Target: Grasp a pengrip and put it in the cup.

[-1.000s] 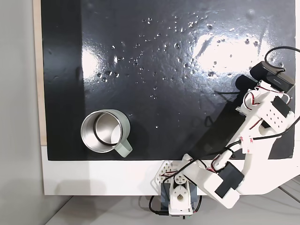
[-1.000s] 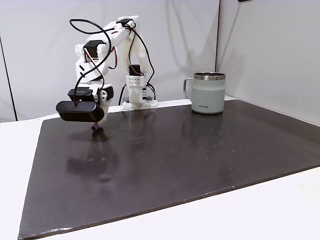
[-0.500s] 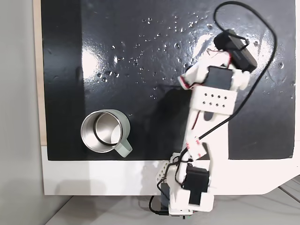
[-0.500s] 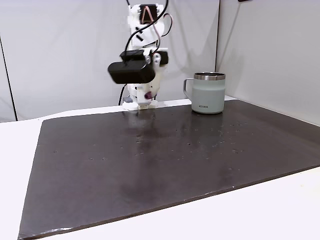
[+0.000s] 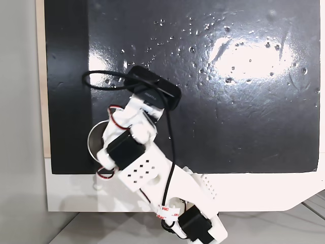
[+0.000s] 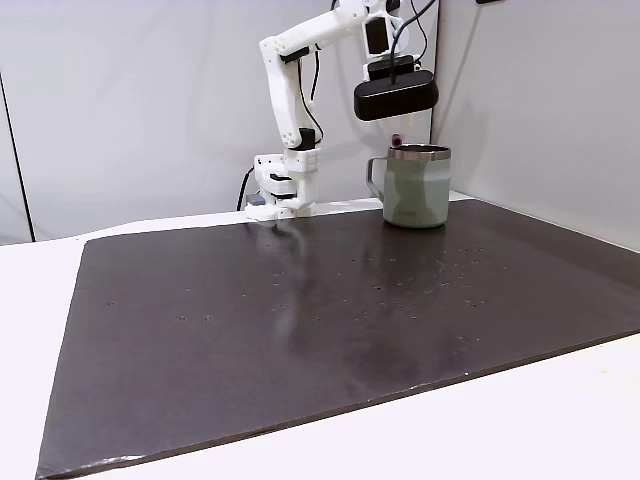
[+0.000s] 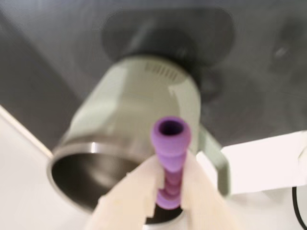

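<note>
The pengrip (image 7: 169, 143) is a small purple ribbed tube, and my gripper (image 7: 169, 164) is shut on it between two cream fingers (image 7: 130, 194). Its open end points at the camera in the wrist view. Just below and behind it lies the cup (image 7: 120, 139), a steel mug with a pale green handle (image 7: 214, 155), its mouth open under the fingers. In the side fixed view my gripper (image 6: 397, 140) hangs just above the cup (image 6: 418, 190), with the pengrip (image 6: 397, 139) a tiny purple speck at the rim. From overhead, the arm covers most of the cup (image 5: 92, 145).
A glossy black mat (image 6: 300, 320) covers the white table, and it shows dotted with small specks (image 5: 228, 127) from overhead. The arm's base (image 6: 280, 190) stands at the mat's far edge, left of the cup. A black camera module (image 6: 395, 95) rides above the gripper.
The arm has swung from the mat's right side across to the left in the overhead fixed view, carrying the pengrip up and over the cup.
</note>
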